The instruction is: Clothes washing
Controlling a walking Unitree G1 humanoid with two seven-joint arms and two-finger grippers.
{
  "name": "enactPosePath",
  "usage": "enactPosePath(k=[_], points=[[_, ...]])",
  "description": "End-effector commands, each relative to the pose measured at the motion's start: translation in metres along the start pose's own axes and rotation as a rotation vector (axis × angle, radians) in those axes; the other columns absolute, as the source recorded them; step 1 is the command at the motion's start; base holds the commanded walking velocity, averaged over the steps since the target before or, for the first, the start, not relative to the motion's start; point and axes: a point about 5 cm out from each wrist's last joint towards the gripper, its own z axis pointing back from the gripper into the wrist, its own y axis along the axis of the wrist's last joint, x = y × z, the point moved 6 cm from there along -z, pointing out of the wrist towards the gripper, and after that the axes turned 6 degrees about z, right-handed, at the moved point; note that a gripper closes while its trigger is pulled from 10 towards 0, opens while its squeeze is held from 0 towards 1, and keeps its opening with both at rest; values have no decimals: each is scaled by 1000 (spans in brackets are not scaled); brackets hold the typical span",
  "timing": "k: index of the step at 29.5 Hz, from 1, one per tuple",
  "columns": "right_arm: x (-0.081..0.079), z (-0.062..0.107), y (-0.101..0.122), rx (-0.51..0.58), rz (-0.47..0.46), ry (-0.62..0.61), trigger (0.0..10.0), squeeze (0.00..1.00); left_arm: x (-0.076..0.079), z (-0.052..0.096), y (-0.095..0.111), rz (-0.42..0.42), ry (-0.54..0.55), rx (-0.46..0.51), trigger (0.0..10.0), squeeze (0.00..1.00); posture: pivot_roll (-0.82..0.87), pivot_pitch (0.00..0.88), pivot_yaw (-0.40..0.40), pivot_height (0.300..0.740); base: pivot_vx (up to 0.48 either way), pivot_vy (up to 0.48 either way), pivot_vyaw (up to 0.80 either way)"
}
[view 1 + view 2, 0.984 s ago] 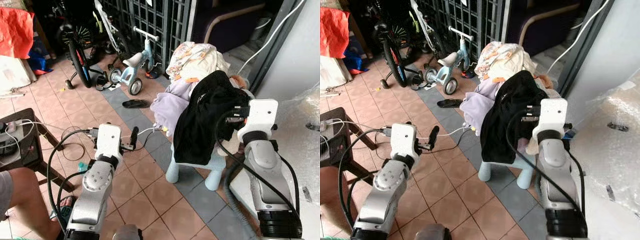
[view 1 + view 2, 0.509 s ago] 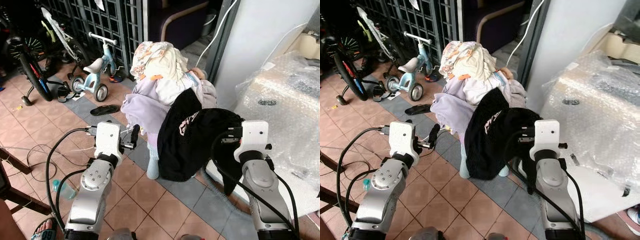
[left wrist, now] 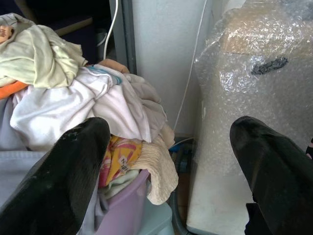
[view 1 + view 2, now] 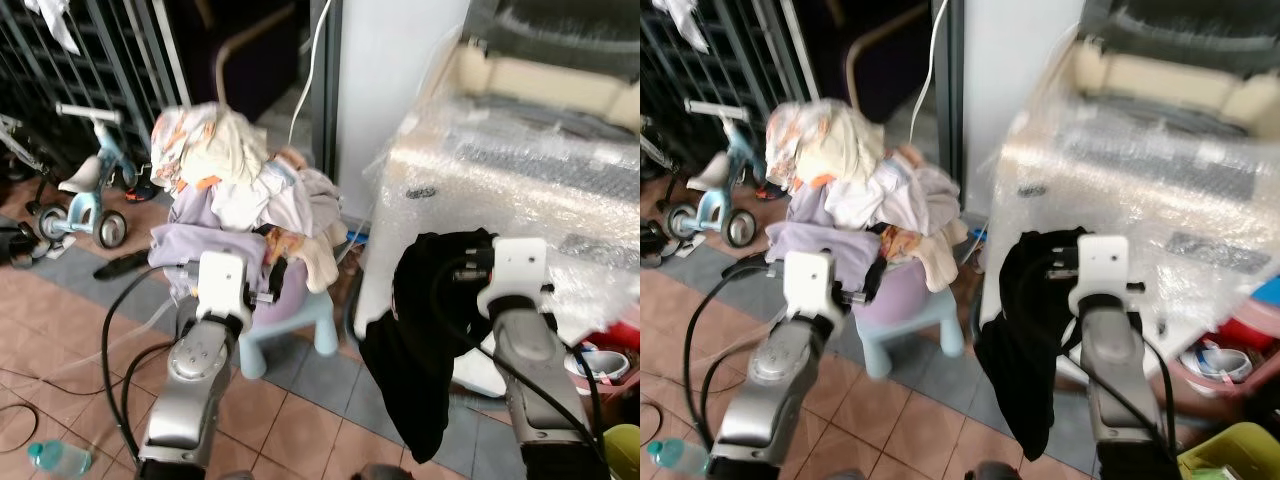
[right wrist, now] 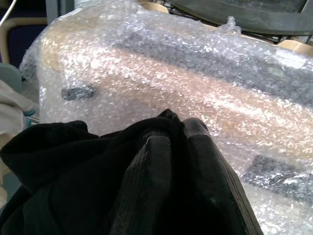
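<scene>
A black garment (image 4: pixel 420 340) hangs in a long fold from my right gripper (image 5: pixel 171 142), which is shut on its bunched top. It dangles in front of the bubble-wrapped washing machine (image 4: pixel 520 170). The pile of mixed clothes (image 4: pixel 230 180) sits in a purple basin (image 3: pixel 124 205) on a small pale blue stool (image 4: pixel 290 335). My left gripper (image 3: pixel 166 166) is open, held just in front of the pile with nothing between its fingers (image 3: pixel 63 171).
A white wall (image 4: pixel 390 70) stands between the pile and the machine. A child's tricycle (image 4: pixel 85 195) and a dark slipper (image 4: pixel 120 265) are at the left, a plastic bottle (image 4: pixel 55 458) on the tiles. A red bucket (image 4: pixel 610 350) and a yellow-green bin (image 4: pixel 625 450) sit at the right.
The camera has swung right. The black garment has come off the pile and now hangs free from my right gripper by the machine. My left gripper stays open.
</scene>
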Motion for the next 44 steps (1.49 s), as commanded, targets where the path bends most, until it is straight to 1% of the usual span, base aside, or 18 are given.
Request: enactPosePath(k=[1,7,11,12,15,19,23,25,27,28,29,32,33,34,35,37,42,44], points=[[-7,-3,15,51,-13,13,10000,0,-12,2,-1,-14,37,-10,10000,0,-25,0,19,740,0,0,-800],[-11,-9,27,94,-46,43,10000,0,-21,0,1,0,104,-7,10000,0,-19,0,15,740,0,0,-630],[-21,-15,53,186,-21,119,10000,0,-36,0,2,3,183,-10,10000,0,-14,0,18,740,0,0,0],[-26,-18,67,233,-3,147,10000,0,-43,1,3,-14,207,-6,10000,0,-12,0,17,740,0,0,0],[-28,-22,81,272,-2,161,10000,0,-48,3,4,-29,212,-13,10000,0,-11,0,14,740,0,0,0],[-26,-28,106,340,-4,155,10000,0,-54,5,5,-4,232,-13,10000,0,-8,0,12,740,334,0,0],[-17,-38,134,403,-23,123,10000,0,-54,7,0,6,240,-28,10000,0,-7,0,9,740,396,0,0],[-15,-41,140,418,-21,119,10000,0,-53,8,-2,11,240,-33,10000,0,-8,0,9,740,403,0,0],[-9,-49,159,465,-15,117,10000,0,-47,7,-4,21,225,-36,10000,0,-10,0,11,740,412,0,0],[-9,-49,159,465,-15,117,10000,0,-47,7,-4,21,225,-36,10000,0,-10,0,11,740,412,0,0],[-2,-59,178,502,-13,118,10000,0,-42,7,-4,28,210,-37,10000,0,-10,0,11,740,439,0,0],[5,-68,204,558,6,131,10000,0,-39,5,-4,32,198,-36,10000,0,-10,0,13,740,459,0,0],[5,-68,204,558,6,131,10000,0,-39,5,-4,32,198,-36,10000,0,-10,0,13,740,465,0,0],[5,-72,223,605,34,155,10000,0,-39,4,-5,33,197,-36,10000,0,-10,0,14,740,465,0,0],[5,-72,223,605,34,155,10000,0,-39,4,-5,33,197,-36,10000,0,-10,0,14,740,465,0,0],[-1,-77,246,658,73,205,10000,0,-39,3,-5,39,199,-36,10000,0,-6,0,7,740,448,0,0],[-17,-77,270,724,129,311,10000,0,-39,2,-7,57,212,-40,10000,0,-2,0,2,740,423,102,0],[-18,-77,271,727,135,316,10000,0,-39,2,-7,57,212,-40,10000,0,-2,0,2,740,401,259,0]])
